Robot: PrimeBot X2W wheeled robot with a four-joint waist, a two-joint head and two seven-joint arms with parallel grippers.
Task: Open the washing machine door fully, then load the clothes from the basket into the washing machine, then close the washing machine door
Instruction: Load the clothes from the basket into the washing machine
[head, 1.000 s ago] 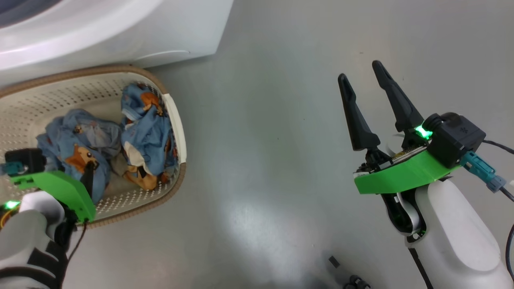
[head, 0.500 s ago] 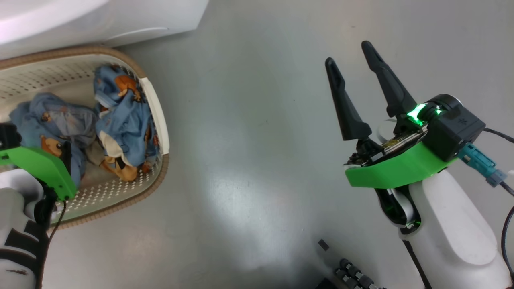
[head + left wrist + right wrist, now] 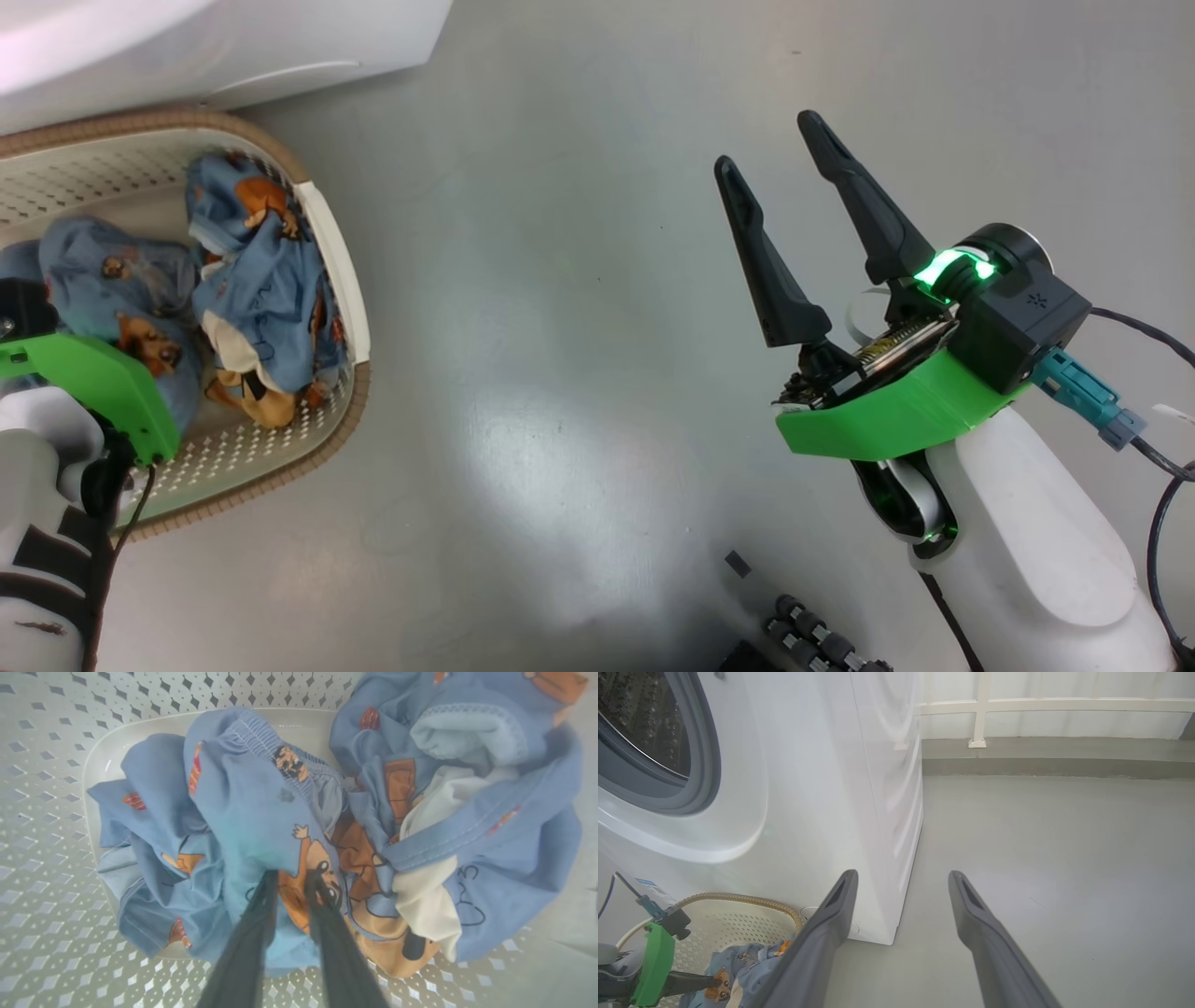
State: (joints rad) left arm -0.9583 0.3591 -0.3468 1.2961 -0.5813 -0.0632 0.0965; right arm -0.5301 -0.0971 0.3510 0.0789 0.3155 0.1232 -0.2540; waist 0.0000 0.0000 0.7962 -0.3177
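Observation:
The cream perforated basket (image 3: 338, 271) sits on the floor against the white washing machine (image 3: 280, 37). Two light blue bundles of clothes lie in it, one left (image 3: 112, 280) and one right (image 3: 261, 289). In the left wrist view my left gripper (image 3: 294, 879) has its fingers drawn close together, pinching a fold of the left bundle (image 3: 233, 802) beside the other bundle (image 3: 490, 812). My right gripper (image 3: 768, 143) hangs open over bare floor, well right of the basket. The right wrist view shows the machine's drum mouth (image 3: 644, 718) uncovered. The washing machine door is out of view.
Grey floor stretches between the basket and my right arm. A small dark piece (image 3: 738, 563) and a black ribbed part (image 3: 812, 644) lie near the bottom edge. Cables (image 3: 1158, 467) trail from my right wrist. A white railing (image 3: 978, 714) and a kerb stand beyond the machine.
The head camera has swung, shifting the whole picture left. My left gripper's fingers have closed in on the left bundle. The right gripper stays open.

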